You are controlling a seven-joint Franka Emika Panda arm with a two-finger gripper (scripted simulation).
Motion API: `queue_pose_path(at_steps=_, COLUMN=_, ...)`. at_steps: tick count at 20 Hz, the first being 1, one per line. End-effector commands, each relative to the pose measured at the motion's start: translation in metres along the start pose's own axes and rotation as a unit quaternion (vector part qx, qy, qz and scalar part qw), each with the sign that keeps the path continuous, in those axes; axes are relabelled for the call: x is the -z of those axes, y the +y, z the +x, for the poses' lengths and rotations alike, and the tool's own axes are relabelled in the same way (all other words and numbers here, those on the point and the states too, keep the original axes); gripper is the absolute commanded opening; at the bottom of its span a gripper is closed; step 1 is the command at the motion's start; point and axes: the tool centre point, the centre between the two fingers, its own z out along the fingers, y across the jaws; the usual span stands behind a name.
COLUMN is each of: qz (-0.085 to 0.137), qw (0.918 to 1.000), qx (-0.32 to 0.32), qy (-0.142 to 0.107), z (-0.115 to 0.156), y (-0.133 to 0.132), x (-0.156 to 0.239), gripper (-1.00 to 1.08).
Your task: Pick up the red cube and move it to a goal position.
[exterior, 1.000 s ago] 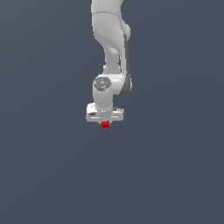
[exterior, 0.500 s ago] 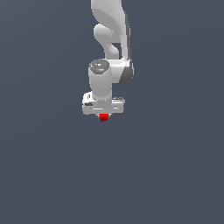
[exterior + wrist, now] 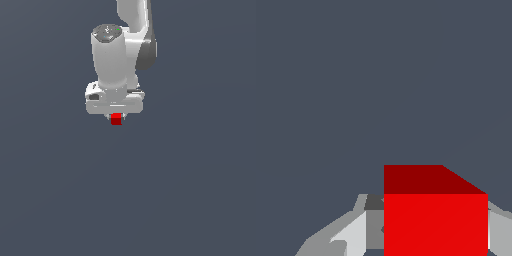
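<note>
— Where's the cube [image 3: 116,119] right now?

— Tucked under the gripper [image 3: 116,118], up in the air. From the exterior view you only see a small red block poking out below the wide white body of the hand, about at its middle. Nothing under it but flat grey-blue background.

— So it's being held?

— Yes, it's clamped. The wrist view makes that plain: the cube [image 3: 435,220] fills the space between the two fingers [image 3: 351,235], one grey-white finger pressed against one side face and a sliver of the other showing at the opposite side. The jaws are closed onto it, touching both flanks.

— Is it sitting straight in there?

— Looks square to the fingers. In the wrist view you see a bright red face and a darker red face above it, edges running parallel with the finger pads. No obvious tilt.

— And the arm [image 3: 127,45] itself?

— It comes down from the top of the exterior view, a thick white link with a dark grey joint behind it on the exterior view's right. The wrist points straight down, and the hand's flat white bar is crosswise below it.

— How much of the cube can you see from outside?

— Only the lower part. The top of it is hidden up between the fingers, which themselves are barely visible there, just a bit of grey on either side of the red.
</note>
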Motion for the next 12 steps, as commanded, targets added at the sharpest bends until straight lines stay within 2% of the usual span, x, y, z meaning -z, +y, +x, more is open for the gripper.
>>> queue_pose_path(at_steps=1, qz=0.000, qw=1.0000, qx=0.000, qy=0.000, z=0.002, y=0.001, x=0.027, gripper=-1.00)
queue_pose_path(at_steps=12, qz=0.000, qw=1.0000, qx=0.000, qy=0.000, z=0.012, y=0.006, x=0.127, gripper=-1.00)
